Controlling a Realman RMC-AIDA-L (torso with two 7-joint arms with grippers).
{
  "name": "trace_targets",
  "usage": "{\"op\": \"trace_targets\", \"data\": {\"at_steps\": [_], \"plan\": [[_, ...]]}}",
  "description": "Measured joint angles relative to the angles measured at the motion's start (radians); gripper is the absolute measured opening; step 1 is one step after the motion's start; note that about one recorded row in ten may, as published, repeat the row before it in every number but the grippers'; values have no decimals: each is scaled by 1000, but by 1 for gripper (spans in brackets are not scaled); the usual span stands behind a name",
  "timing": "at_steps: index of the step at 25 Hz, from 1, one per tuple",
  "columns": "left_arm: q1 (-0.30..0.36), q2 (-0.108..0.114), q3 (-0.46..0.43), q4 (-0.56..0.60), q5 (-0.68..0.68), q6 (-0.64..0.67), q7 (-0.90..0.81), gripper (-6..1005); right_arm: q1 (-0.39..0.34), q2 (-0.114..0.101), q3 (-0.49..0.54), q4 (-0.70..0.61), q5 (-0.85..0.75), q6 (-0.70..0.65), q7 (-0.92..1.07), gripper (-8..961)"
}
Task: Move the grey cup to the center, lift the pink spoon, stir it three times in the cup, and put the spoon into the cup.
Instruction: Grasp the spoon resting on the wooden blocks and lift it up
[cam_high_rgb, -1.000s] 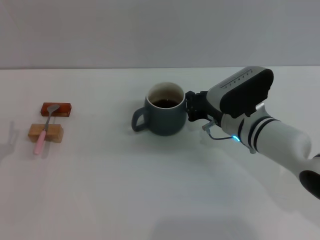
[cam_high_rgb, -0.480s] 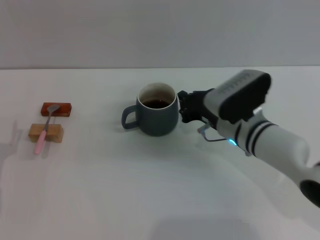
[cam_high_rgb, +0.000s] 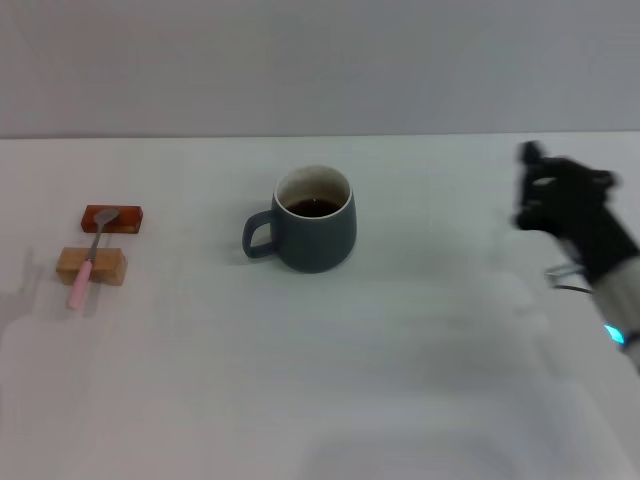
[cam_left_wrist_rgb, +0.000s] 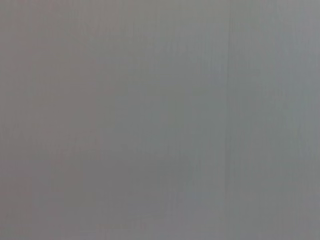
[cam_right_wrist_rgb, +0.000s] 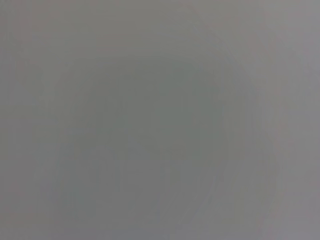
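Cup (cam_high_rgb: 314, 231) stands upright near the middle of the worktop (cam_high_rgb: 320, 380), handle turned toward the spoon (cam_high_rgb: 90, 258), dark liquid inside. Well off on the cup's handle side, the spoon lies across two blocks, a red-brown one (cam_high_rgb: 111, 218) and a tan one (cam_high_rgb: 91, 266). Right gripper (cam_high_rgb: 545, 195) hangs well apart from the cup on its other side, holding nothing; whether spread or closed, I cannot tell. Both wrist views show only plain grey.

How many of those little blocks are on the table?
2. The red-brown block lies far on the robot's left, and the tan block sits just nearer the robot. The spoon rests across both. None seems hidden.
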Motion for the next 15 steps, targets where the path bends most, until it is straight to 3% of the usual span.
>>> {"op": "trace_targets", "data": {"at_steps": [2,7,15], "plan": [[10,0,29,0,-1,1,0,834,-87,0,65,-4,1,-138,-4,-1],[31,1,107,-1,-3,13,4,834,-174,-2,164,-39,1,-219,3,-1],[61,1,211,-10,-4,15,7,834,-219,-1,234,-65,4,-210,8,-2]]}}
